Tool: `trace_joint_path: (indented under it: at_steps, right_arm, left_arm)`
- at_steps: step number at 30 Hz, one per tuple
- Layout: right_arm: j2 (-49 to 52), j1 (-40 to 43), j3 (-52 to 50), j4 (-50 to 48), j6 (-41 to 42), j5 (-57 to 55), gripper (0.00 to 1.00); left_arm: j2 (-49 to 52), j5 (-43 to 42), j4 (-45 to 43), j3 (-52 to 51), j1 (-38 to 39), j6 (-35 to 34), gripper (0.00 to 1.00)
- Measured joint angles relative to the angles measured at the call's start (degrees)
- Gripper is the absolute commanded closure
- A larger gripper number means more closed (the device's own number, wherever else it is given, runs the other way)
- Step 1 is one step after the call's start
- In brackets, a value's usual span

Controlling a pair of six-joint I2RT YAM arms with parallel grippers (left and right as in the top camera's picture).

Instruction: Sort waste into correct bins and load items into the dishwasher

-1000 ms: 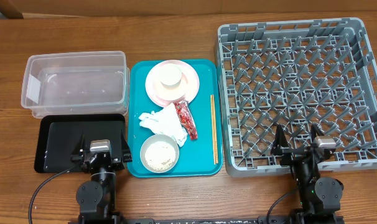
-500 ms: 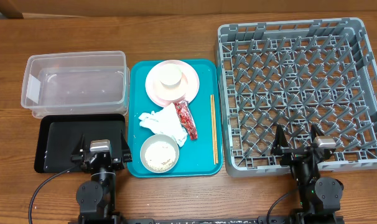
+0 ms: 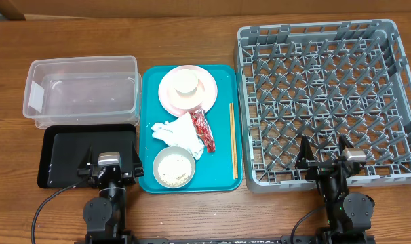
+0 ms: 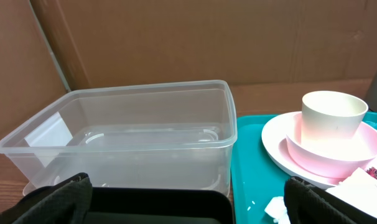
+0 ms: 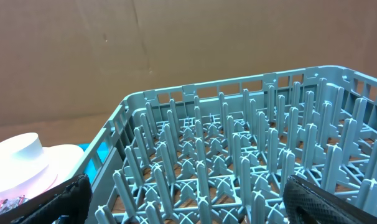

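On the teal tray (image 3: 146,135), lying gathered for sorting: pink plate (image 3: 166,95) carrying the white cup (image 3: 186,83) at the far end, napkin (image 3: 178,134) and red wrapper (image 3: 204,130) touching at the middle, bowl (image 3: 156,163) holding rice grains (image 3: 173,171) at the near end. Left of that tray, standing ready for waste: clear tub (image 3: 82,91) and black tray (image 3: 63,152). Right of it, waiting for dishes: grey rack (image 3: 327,95). Hovering at the near corners, left pincer (image 3: 112,158) and right pincer (image 3: 323,146), both gaping wide, gripping nothing, probably poising for a first reach.
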State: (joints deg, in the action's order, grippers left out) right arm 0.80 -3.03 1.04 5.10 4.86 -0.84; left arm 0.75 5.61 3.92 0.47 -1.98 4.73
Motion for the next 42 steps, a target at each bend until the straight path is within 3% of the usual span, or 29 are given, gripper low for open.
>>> trace_joint_path:
  at_steps: [42]
  right_arm:
    - [0.0,0.0,0.0,0.04,0.0,0.02,0.0]
  left_arm:
    - [0.0,0.0,0.0,0.0,0.0,0.0,0.0]
